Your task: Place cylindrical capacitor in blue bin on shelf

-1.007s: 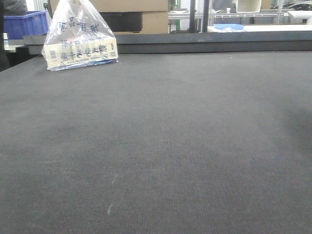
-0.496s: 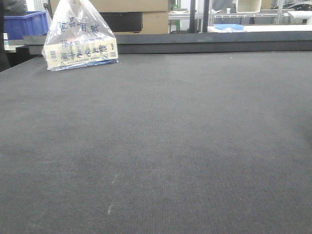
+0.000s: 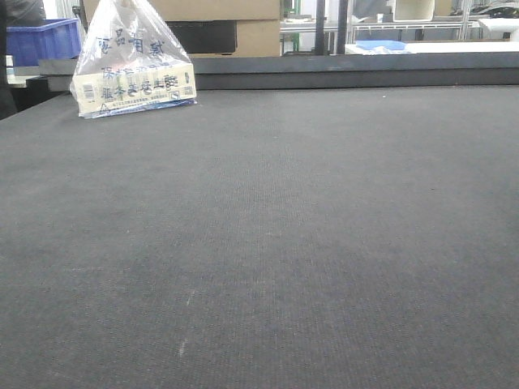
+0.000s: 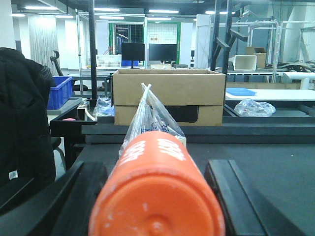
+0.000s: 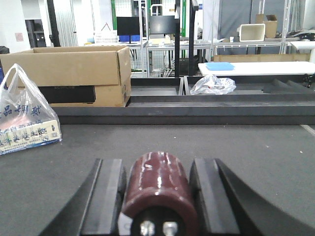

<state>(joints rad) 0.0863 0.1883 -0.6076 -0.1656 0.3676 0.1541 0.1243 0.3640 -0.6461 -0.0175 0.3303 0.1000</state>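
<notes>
Dark counter (image 3: pixel 324 243), front view: only a faint shadow shifts vs. 1 s ago; the bag (image 3: pixel 134 69) stays put, so no real progress. The capacitor (image 5: pixel 157 196) sits clamped btwn the right claw (image 5: pixel 157 169) fingers, bag ahead-left. Left claw (image 4: pixel 156 172) flanks an orange cylinder (image 4: pixel 157 211); can't tell if it grips. Shelves in sight in the background.
</notes>
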